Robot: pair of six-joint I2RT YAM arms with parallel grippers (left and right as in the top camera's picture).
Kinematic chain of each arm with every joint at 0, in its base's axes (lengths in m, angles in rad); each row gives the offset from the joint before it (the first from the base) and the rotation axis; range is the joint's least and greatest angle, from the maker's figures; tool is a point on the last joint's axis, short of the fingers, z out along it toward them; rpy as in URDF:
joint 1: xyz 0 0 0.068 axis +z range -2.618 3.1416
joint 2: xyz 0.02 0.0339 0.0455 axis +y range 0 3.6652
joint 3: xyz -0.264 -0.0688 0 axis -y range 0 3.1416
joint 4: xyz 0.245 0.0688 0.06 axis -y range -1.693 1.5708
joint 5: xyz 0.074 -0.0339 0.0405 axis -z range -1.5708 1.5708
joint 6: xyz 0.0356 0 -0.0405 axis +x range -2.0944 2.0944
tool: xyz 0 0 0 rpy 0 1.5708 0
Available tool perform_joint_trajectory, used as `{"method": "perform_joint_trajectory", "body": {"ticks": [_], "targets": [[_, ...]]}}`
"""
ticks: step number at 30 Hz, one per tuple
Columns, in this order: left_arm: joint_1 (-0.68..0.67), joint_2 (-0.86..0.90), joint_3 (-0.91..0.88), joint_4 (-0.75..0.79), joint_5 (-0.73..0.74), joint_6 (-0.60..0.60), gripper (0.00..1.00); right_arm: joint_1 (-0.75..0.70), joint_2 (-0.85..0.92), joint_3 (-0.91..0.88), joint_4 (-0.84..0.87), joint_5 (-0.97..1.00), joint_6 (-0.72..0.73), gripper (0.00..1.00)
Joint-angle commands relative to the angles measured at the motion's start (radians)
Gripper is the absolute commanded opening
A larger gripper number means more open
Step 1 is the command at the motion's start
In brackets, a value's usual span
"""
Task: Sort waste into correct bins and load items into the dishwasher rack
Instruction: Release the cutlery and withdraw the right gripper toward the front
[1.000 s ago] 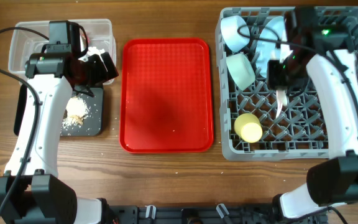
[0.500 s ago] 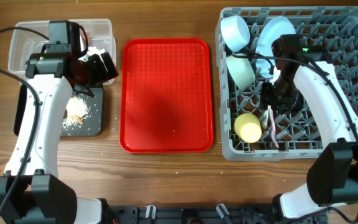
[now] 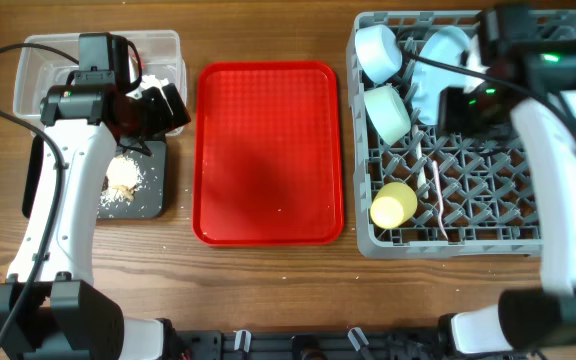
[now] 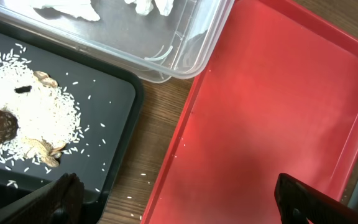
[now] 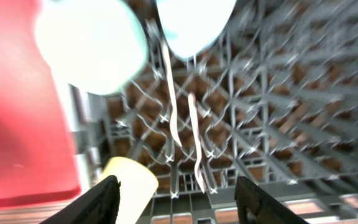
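Now the fork and spoon point(image 5: 169, 93) are lying side by side in the rack point(image 3: 488, 200), long axes running front to back. They are sitting directly beneath the right gripper point(image 5: 180, 186), whose fingers are standing apart and empty. The left gripper point(image 4: 179, 186), likewise spread, is hovering well apart over the black tray point(image 4: 114, 118). No writing is showing.

The tub point(image 3: 38, 70) sits behind the food tray point(image 3: 154, 196) at left. The flat tray point(image 3: 268, 150) lies in the middle. At right, the rack point(image 3: 498, 190) holds the cup point(image 3: 393, 204) before a bowl point(image 3: 386, 112).
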Motion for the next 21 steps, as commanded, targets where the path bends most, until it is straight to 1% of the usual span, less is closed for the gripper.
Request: {"method": "perform_joint_trajectory", "body": {"ticks": [1, 5, 9, 13, 15, 18, 21], "targets": [[0.003, -0.002, 0.006, -0.001, -0.013, 0.005, 1.00, 0.001, -0.135, 0.163, -0.041, 0.015, -0.021, 1.00], [0.003, -0.002, 0.006, -0.001, -0.013, 0.005, 1.00, 0.001, -0.254, 0.180, -0.007, -0.100, -0.014, 1.00], [0.003, -0.002, 0.006, -0.001, -0.013, 0.005, 1.00, 0.001, -0.325, 0.180, -0.008, -0.104, -0.014, 1.00], [0.003, -0.002, 0.006, -0.001, -0.013, 0.005, 1.00, 0.001, -0.367, 0.180, -0.009, -0.088, -0.092, 1.00], [0.003, -0.002, 0.006, -0.001, -0.013, 0.005, 1.00, 0.001, -0.376, 0.178, 0.007, -0.068, -0.096, 1.00], [0.003, -0.002, 0.006, -0.001, -0.013, 0.005, 1.00, 0.002, -0.378, 0.152, 0.077, -0.028, -0.072, 1.00], [0.003, -0.002, 0.006, -0.001, -0.013, 0.005, 1.00, 0.002, -0.406, 0.060, 0.247, -0.029, -0.074, 1.00]]}}
